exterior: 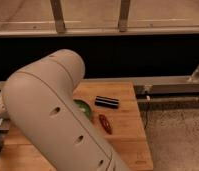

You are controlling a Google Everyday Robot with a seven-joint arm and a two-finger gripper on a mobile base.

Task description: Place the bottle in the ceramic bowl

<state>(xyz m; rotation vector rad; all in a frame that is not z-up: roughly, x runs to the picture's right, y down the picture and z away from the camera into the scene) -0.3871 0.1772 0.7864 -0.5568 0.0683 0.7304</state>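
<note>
The bulky pale arm (pixel 53 120) blocks most of the table (pixel 128 145). Its gripper is out of sight, and so is the bottle. The green bowl (pixel 84 107) peeks out beside the arm, apparently empty. Likely it has just grasped the bottle: next, carry it to the bowl.

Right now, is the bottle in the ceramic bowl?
Cannot tell: the arm hides most of the ceramic bowl; its visible edge holds no bottle. The gripper is out of view.

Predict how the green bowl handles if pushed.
Green bowl looks glossy, so probably slick to pinch and apt to slide on the wooden table. Its low round form likely won't tip. Mostly hidden behind the arm; gripper not in view.
</note>
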